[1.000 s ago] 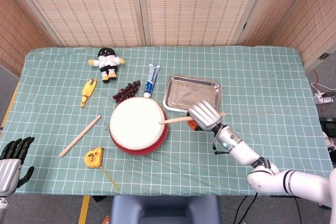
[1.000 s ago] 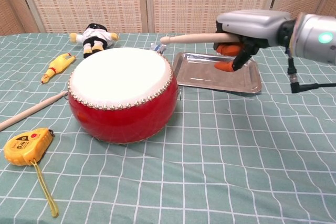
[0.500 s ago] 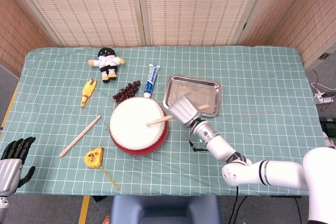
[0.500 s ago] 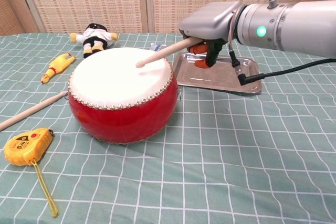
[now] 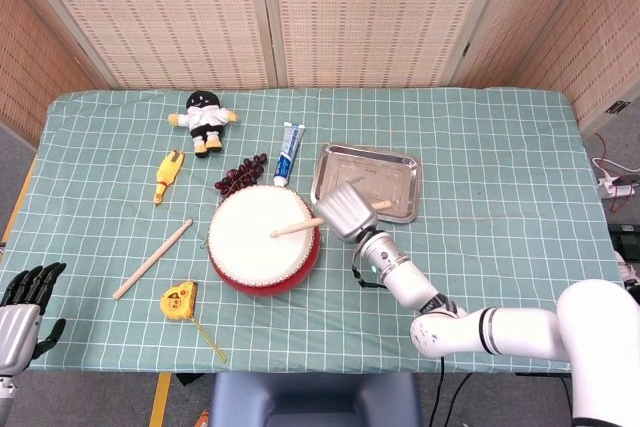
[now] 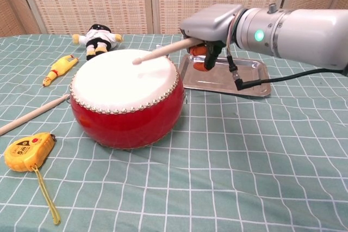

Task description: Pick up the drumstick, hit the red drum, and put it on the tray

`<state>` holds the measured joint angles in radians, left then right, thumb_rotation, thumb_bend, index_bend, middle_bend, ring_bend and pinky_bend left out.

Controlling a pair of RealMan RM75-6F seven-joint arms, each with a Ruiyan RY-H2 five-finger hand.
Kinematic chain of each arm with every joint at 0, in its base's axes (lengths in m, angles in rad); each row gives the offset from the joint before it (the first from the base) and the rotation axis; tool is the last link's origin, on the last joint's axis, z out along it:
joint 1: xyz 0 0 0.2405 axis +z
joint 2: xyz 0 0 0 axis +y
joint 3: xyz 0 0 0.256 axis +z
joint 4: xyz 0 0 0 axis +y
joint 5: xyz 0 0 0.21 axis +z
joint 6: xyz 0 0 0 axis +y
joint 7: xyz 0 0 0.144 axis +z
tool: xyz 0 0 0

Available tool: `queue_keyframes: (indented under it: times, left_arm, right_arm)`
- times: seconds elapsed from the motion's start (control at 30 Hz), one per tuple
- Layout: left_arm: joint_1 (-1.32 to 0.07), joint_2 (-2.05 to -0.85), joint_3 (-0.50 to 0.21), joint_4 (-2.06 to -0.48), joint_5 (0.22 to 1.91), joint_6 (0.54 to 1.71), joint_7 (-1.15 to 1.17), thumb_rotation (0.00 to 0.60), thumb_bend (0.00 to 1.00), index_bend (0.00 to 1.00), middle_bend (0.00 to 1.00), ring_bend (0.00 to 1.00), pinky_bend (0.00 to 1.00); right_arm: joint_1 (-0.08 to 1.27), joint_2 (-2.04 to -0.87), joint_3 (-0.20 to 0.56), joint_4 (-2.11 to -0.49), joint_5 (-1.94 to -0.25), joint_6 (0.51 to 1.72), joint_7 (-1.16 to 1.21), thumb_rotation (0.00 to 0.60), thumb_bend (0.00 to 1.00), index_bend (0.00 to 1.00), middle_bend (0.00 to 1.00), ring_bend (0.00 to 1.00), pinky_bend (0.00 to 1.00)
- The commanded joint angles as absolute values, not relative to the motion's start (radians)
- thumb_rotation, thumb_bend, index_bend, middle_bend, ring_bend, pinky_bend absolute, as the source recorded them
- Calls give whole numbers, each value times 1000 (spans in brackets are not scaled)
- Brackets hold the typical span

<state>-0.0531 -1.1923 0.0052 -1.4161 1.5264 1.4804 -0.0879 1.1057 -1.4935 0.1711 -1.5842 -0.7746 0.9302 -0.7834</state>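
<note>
We see the right hand (image 5: 347, 212) grasping the drumstick (image 6: 163, 50), its tip over the white skin of the red drum (image 5: 263, 239) — touching or not, we cannot tell. The tray (image 5: 398, 173) lies at the drum's two o'clock. The left hand (image 5: 22, 302) rests at the table's seven o'clock corner, fingers loosely spread — nothing held.

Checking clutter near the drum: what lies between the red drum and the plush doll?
In the head view, dark grapes lie between the red drum and the plush doll.
</note>
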Motion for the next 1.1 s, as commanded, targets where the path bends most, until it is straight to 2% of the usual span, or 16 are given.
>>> queue_keyframes:
  times: [0.03, 0.33, 0.47, 0.63, 0.8, 0.93, 1.1]
  left_arm:
    - [-54, -1192, 4, -1418, 1527, 1480, -86, 600, 343, 62, 67, 36, 48]
    - [-57, -1189, 3, -1425, 1524, 1475, -77, 600, 343, 62, 67, 36, 47]
    - [-57, -1190, 5, -1424, 1521, 1469, -76, 600, 344, 61, 67, 36, 48]
    - [-56, -1188, 4, -1425, 1520, 1472, -76, 600, 343, 61, 67, 36, 48]
    - [-55, -1187, 4, -1428, 1526, 1478, -77, 600, 343, 61, 67, 36, 48]
    - [-57, -1188, 5, -1429, 1526, 1475, -74, 600, 343, 62, 67, 36, 48]
    - [-58, -1185, 4, -1437, 1527, 1476, -67, 600, 344, 62, 66, 36, 47]
  right_arm:
    - [1046, -1474, 219, -1581, -888, 937, -585, 600, 420, 1000, 962, 1000, 1000]
    - [1107, -1539, 125, -1476, -779, 901, -814, 600, 420, 1000, 963, 1000, 1000]
    - [1115, -1563, 121, -1461, -733, 921, -854, 600, 422, 1000, 963, 1000, 1000]
    - [1063, -1553, 189, -1485, -829, 962, -656, 600, 422, 1000, 963, 1000, 1000]
    - [952, -1554, 281, -1505, -963, 1007, -244, 600, 421, 1000, 963, 1000, 1000]
    - [923, -1553, 262, -1449, -1004, 964, -145, 600, 421, 1000, 963, 1000, 1000]
    - [956, -1577, 191, -1361, -1015, 891, -284, 600, 422, 1000, 963, 1000, 1000]
